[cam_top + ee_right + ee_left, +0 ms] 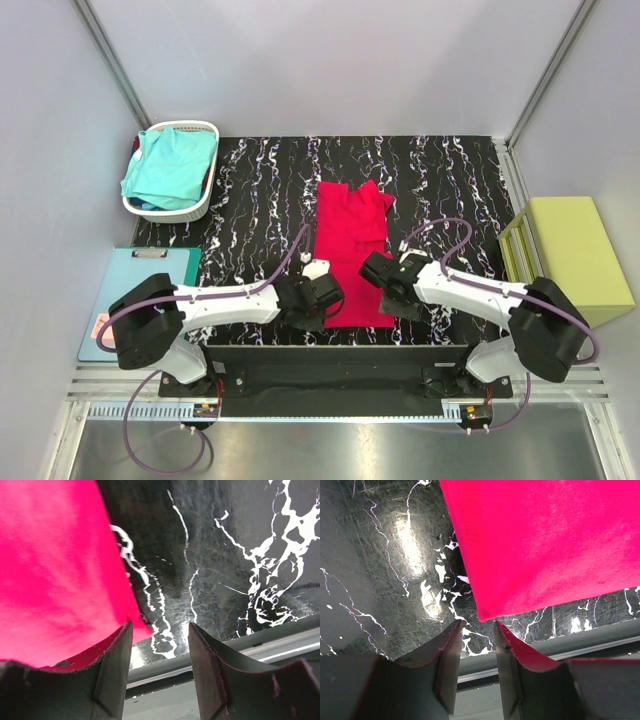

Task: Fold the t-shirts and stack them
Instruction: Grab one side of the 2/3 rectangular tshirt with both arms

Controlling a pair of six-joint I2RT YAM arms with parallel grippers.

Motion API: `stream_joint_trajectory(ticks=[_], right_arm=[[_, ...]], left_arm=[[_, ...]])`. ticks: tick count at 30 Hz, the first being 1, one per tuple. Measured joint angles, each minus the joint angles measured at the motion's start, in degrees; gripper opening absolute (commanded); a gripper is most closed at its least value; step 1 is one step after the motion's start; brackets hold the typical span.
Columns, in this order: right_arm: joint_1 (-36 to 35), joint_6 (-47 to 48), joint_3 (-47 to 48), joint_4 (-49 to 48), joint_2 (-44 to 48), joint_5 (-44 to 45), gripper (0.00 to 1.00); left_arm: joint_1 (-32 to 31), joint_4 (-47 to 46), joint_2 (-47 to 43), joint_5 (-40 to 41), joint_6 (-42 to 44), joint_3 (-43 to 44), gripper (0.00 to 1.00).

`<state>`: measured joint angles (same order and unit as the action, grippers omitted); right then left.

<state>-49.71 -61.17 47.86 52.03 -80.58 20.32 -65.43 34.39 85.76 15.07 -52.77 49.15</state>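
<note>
The left end effector (476, 626) hangs low over the near edge of the surface (380, 580). Its dark, wedge-shaped fingers are a narrow gap apart with nothing between them. The near left corner of the crimson t-shirt (545, 545) lies just beyond the tips, not pinched.

The right end effector (159, 630) stands a little wider and also holds nothing. The shirt's near right corner lies right beside one of its fingers, though I cannot tell whether they touch.

The crimson cloth is soft and matte with a fine knit. It lies flat in the middle of the surface as a long narrow strip running away from the arms, with a sleeve bunched at its far right end. The surface is glossy black with white marble-like veins.

At the far left corner, a white slotted basket (203, 130) holds the crumpled turquoise t-shirt (168, 168). A flat light-blue mat (140, 300) lies left of the arms, and a boxy yellow-green block (572, 255) sits off to the right.
</note>
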Motion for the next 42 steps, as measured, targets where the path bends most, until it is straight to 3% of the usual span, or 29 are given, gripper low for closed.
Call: stream_joint_trajectory(ticks=[14,18,24,31,36,42], right_arm=[[-0.1,-0.3,-2.2,-3.8,-3.8,-2.6,0.52],[-0.1,-0.2,-2.1,-4.8,-4.6,-3.5,0.43],[-0.1,-0.1,-2.1,-6.6,-4.8,-4.6,0.21],[-0.1,-0.2,-2.1,-7.5,-4.9,-5.0,0.20],[-0.1,-0.3,-2.2,-7.7,-4.9,-5.1,0.11],[-0.1,-0.5,-2.4,-7.9,-4.8,-5.2,0.08]], left_arm=[[0.0,0.0,0.0,0.0,0.0,0.0,0.36],[0.0,0.0,0.0,0.0,0.0,0.0,0.36],[0.0,0.0,0.0,0.0,-0.2,0.0,0.36],[0.0,0.0,0.0,0.0,-0.3,0.0,0.36],[0.0,0.0,0.0,0.0,-0.4,0.0,0.36],[0.0,0.0,0.0,0.0,-0.7,0.0,0.34]])
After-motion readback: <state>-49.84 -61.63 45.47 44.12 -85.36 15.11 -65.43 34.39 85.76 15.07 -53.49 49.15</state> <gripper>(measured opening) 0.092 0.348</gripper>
